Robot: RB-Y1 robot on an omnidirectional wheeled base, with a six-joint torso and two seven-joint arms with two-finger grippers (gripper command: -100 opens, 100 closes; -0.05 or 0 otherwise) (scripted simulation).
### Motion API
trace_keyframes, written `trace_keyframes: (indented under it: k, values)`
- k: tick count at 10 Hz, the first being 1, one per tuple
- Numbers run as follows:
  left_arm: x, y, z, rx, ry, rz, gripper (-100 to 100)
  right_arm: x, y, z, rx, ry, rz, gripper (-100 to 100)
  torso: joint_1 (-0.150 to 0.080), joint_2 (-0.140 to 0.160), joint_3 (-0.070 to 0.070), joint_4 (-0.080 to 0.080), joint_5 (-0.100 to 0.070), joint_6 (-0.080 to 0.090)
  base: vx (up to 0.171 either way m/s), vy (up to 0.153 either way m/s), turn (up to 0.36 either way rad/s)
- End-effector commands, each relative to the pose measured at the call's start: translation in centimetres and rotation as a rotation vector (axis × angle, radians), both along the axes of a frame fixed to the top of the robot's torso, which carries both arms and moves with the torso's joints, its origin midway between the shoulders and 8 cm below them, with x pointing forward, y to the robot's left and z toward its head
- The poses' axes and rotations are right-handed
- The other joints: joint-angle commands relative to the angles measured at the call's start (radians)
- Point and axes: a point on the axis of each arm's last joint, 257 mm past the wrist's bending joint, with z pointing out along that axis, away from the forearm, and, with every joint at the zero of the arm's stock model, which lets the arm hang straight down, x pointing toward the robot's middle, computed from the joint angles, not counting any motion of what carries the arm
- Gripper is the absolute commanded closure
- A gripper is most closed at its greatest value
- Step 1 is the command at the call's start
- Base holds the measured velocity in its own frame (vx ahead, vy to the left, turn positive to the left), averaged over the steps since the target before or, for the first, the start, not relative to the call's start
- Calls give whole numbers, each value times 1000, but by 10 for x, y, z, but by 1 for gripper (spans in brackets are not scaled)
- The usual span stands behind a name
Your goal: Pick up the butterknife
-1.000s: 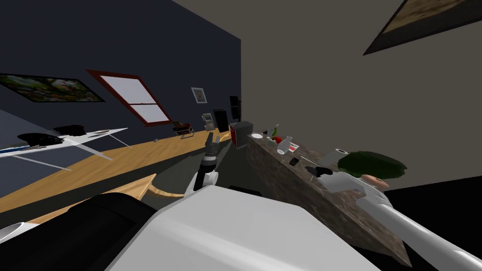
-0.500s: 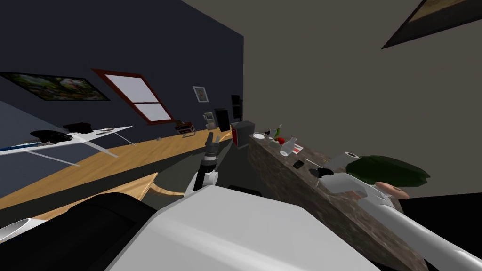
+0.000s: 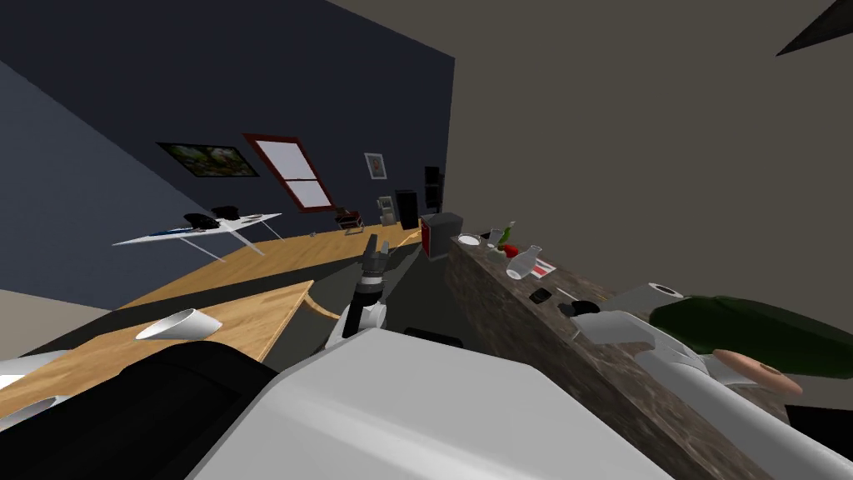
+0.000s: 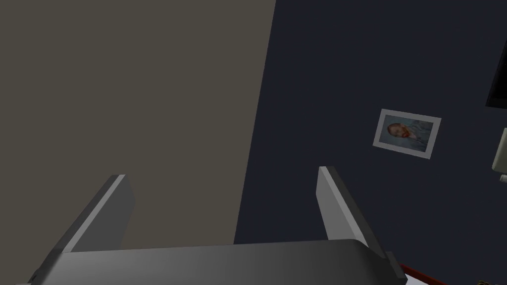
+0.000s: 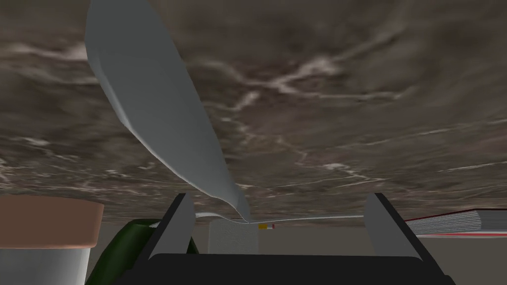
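Observation:
The butterknife (image 5: 148, 104) is a long light grey blade lying on the dark marbled counter (image 5: 346, 99). It tapers toward my right gripper (image 5: 279, 195), and its narrow end reaches in between the open fingers, nearer one finger (image 5: 174, 225). In the head view the right gripper (image 3: 585, 308) hangs low over the counter (image 3: 500, 308) beside a thin pale line, the butterknife (image 3: 566, 292). My left gripper (image 4: 221, 173) is open and holds nothing; the head view shows the left gripper (image 3: 373, 247) raised in front of my chest, away from the counter.
On the counter stand a clear vase (image 3: 521, 263), a red apple (image 3: 511, 249), a plate (image 3: 468, 239), a paper roll (image 3: 658, 293) and a green bottle (image 3: 750, 333). A book (image 5: 445, 222) lies beyond the right gripper. Wooden tables (image 3: 250, 317) stand at the left.
My head view has swung and rolled, so the window and far table slid toward the middle. The right gripper stays low over the counter by the knife; the left arm keeps its pose.

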Motion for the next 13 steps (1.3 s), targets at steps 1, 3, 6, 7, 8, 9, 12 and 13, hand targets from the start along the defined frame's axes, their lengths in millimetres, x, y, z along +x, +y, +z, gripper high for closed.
trace_keyframes:
  k: [1,3,6,7,8,9,12,13]
  values:
    - [0,0,0,0,0,0,0,-9,-12,-3,1,0,-43,-100,0,0,0,0,0,0,-120,-30,229]
    - [0,0,0,0,0,0,0,-19,-25,-7,3,-1,-91,-100,0,0,0,0,0,0,-113,-20,248]
    - [0,0,0,0,0,0,0,-23,-30,-8,3,-1,-103,100,-1,-4,-2,-1,-1,1,-62,-17,108]
    - [0,0,0,0,0,0,0,-24,-30,-8,3,-1,-102,100,-1,-6,-4,-1,-1,1,-7,-3,-27]
    - [0,0,0,0,0,0,0,-26,-31,-8,3,2,-109,100,-1,-8,-4,-2,-1,-2,-2,0,-22]
    - [0,0,0,0,0,0,0,-29,-33,-9,3,6,-117,100,-1,-7,-4,-1,-1,-4,0,0,0]
    - [0,0,0,0,0,0,0,-14,-19,-5,1,0,-68,100,-1,-8,-4,-1,-1,-4,28,4,-103]
    - [0,0,0,0,1,1,0,-14,-19,-5,1,0,-68,100,0,-11,-6,-1,-1,-1,111,34,-206]
